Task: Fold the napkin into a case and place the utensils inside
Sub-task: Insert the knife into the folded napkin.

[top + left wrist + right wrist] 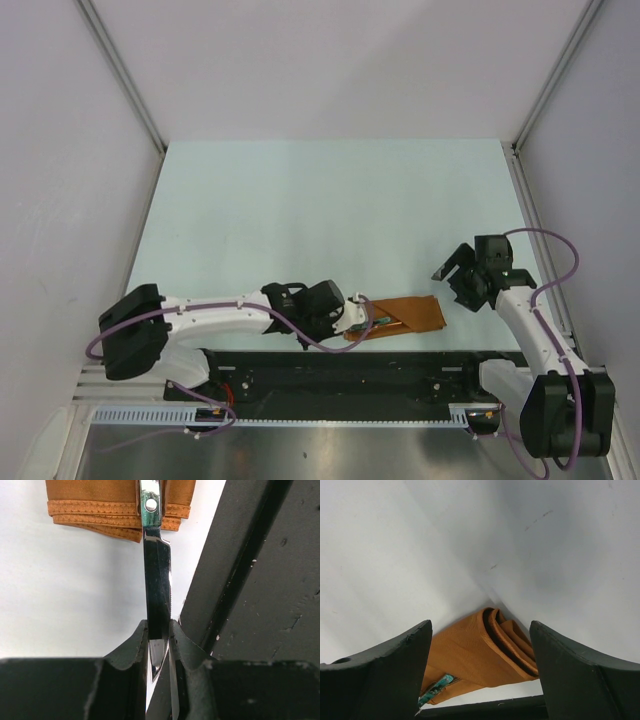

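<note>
The napkin lies folded as a narrow rust-orange case (412, 314) by the table's near edge. In the left wrist view its layered hem (95, 510) fills the top. My left gripper (159, 630) is shut on the shiny blade of a knife (157, 580). The knife's riveted teal handle (150, 504) reaches into the case. From above, the left gripper (350, 322) sits at the case's left end. My right gripper (456, 276) hovers open, just right of the case. Between its fingers (395, 670) I see the rolled end of the case (475, 652) and a teal utensil handle (437, 687) poking out.
A black rail (400, 366) runs along the near table edge, right beside the case (260, 580). White enclosure walls (60, 150) stand at the left, right and back. The pale table (330, 210) stretches away beyond the case.
</note>
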### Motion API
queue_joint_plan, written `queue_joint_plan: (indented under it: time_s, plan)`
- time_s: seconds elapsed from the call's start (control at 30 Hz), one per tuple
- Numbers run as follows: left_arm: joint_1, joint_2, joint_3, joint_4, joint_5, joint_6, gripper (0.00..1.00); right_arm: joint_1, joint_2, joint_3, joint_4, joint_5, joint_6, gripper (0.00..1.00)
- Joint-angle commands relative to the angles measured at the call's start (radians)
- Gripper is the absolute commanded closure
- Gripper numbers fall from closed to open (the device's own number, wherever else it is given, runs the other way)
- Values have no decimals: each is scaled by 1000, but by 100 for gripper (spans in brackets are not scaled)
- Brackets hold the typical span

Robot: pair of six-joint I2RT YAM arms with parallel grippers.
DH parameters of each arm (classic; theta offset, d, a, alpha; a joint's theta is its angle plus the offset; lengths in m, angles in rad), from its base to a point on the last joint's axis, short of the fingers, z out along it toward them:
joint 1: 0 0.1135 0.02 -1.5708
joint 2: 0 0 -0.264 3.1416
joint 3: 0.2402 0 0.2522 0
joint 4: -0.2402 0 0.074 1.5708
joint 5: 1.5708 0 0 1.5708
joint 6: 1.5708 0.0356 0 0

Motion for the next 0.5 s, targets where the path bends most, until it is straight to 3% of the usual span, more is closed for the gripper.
queue_joint_plan:
  time_s: [0.0, 0.47]
  plan:
    - [14, 20, 50, 8, -6, 26, 100, -4, 12, -14, 38, -18, -14, 16]
    - [20, 92, 104, 17, -23, 43, 100, -4, 21, -35, 61, -48, -17, 16]
